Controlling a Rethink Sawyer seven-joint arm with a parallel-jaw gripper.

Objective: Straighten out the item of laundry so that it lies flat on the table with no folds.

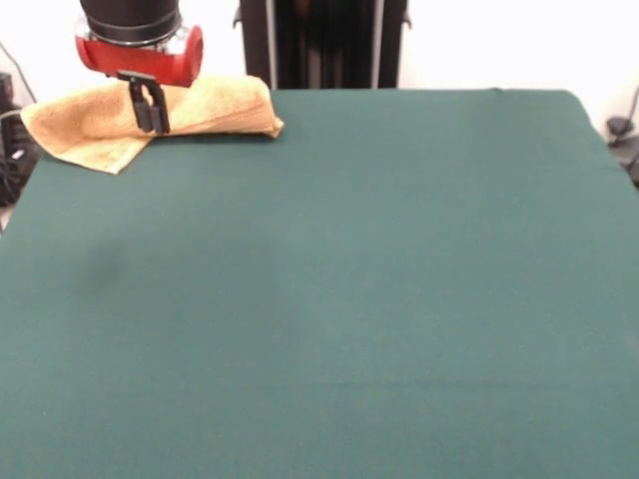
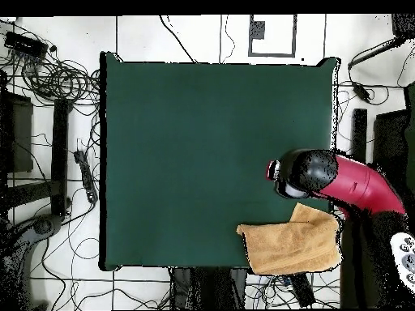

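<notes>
The orange-tan towel (image 1: 215, 105) lies folded and bunched at the table's far left corner in the front view. In the overhead view the towel (image 2: 296, 247) sits at the bottom right corner, reaching slightly over the edges. The dark green table (image 1: 349, 299) is otherwise bare. My gripper (image 1: 152, 127) hangs under the red wrist, just in front of the towel's middle, its black fingers close together with nothing seen between them. In the overhead view the red and black wrist (image 2: 304, 172) covers the gripper and stands just beyond the towel's far edge.
The robot's black pedestal (image 1: 319, 45) stands behind the table's far edge. Cables and stands (image 2: 57, 121) lie on the floor around the table. The table's cloth (image 2: 203, 146) is open across the middle and the side away from the robot.
</notes>
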